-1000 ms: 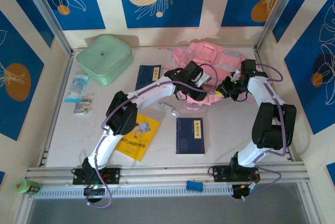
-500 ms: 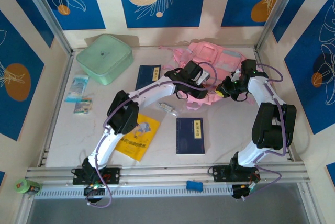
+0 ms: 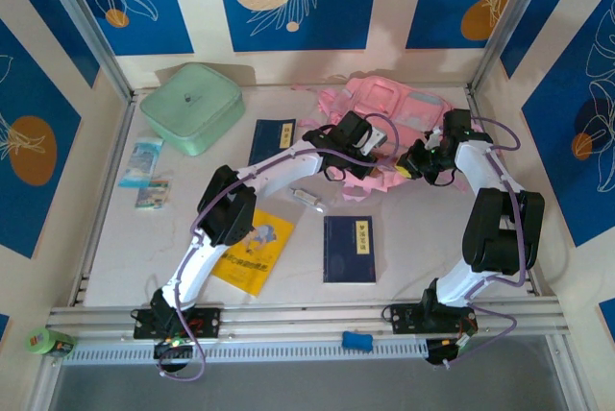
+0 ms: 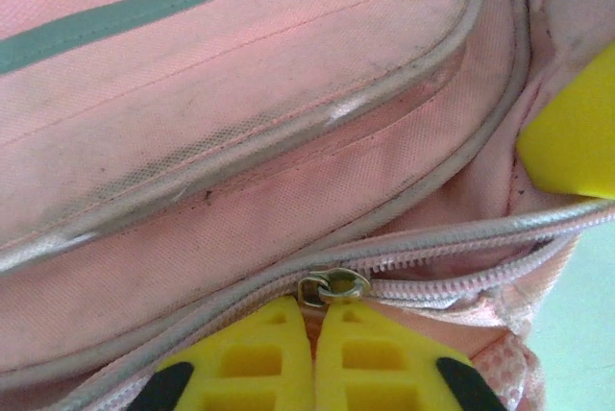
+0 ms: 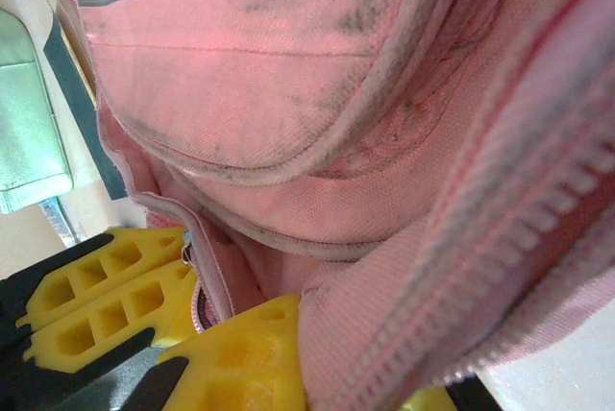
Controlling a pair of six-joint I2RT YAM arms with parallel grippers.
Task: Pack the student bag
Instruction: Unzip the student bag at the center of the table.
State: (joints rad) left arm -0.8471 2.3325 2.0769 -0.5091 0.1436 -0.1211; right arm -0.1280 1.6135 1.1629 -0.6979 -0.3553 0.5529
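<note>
The student bag [image 3: 389, 106] lies at the tabletop's [image 3: 423, 248] far right corner, and I judge packing has barely begun. My left gripper [image 4: 314, 329] has its fingers pressed together at the zip pull [image 4: 332, 286], probably pinching its tab, though I can see just the ring. The right gripper [image 3: 411, 165] clamps a fold of the bag's near edge. Everything else waits outside: two blue books [image 3: 349, 248], a yellow booklet [image 3: 252, 250], the mint case [image 3: 192, 106] at the far left, and small packets [image 3: 144, 173] by the left edge. I can't make out how far the zip is open, and the bag's inside is hidden.
</note>
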